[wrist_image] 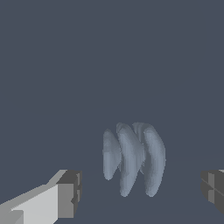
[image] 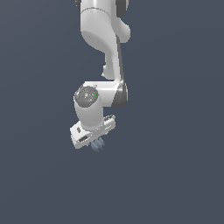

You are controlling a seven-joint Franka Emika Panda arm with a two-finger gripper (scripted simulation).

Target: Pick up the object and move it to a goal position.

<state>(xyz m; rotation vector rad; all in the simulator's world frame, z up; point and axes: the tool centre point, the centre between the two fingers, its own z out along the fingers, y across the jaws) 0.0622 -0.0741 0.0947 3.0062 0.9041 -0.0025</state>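
Note:
The object (wrist_image: 133, 159) is a small pale blue-grey lump of curved ridges. In the wrist view it lies between the two grey fingertips (wrist_image: 70, 192), with a gap on either side. My gripper (wrist_image: 142, 192) is open around it and touches neither side. In the exterior view the white gripper (image: 97, 141) points down over the object (image: 98, 145), which peeks out just below the hand. The fingers themselves are hidden there by the hand's body.
A plain dark blue-grey surface (image: 175, 175) fills both views. The white arm (image: 105, 39) comes down from the top of the exterior view. Nothing else shows.

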